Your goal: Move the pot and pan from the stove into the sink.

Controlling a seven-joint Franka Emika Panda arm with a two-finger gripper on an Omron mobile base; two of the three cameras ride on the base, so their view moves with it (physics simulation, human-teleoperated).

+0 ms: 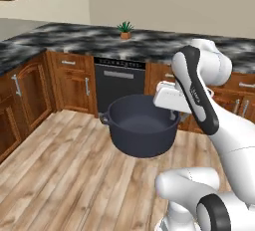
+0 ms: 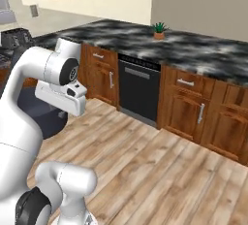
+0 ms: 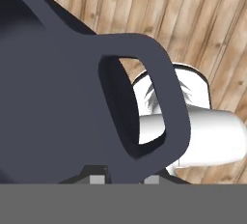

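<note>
The dark blue-grey pot (image 1: 142, 130) hangs in the air over the wooden floor, well off any counter. My gripper (image 1: 175, 114) is shut on the pot at its right side, by a loop handle. In the hand view the pot's wall (image 3: 53, 97) and its loop handle (image 3: 169, 107) loom close above my gripper (image 3: 125, 179), whose fingertips clamp the pot's edge. From the right base view, part of the pot (image 2: 46, 117) shows behind my arm. The pan, the stove and the sink are out of view.
A marbled black-grey counter (image 1: 74, 38) runs along the back with a small potted plant (image 1: 125, 30) on it. Below it sit a black dishwasher (image 1: 119, 83) and wooden cabinets (image 1: 72, 83). Open wooden floor (image 1: 64, 175) lies under the pot.
</note>
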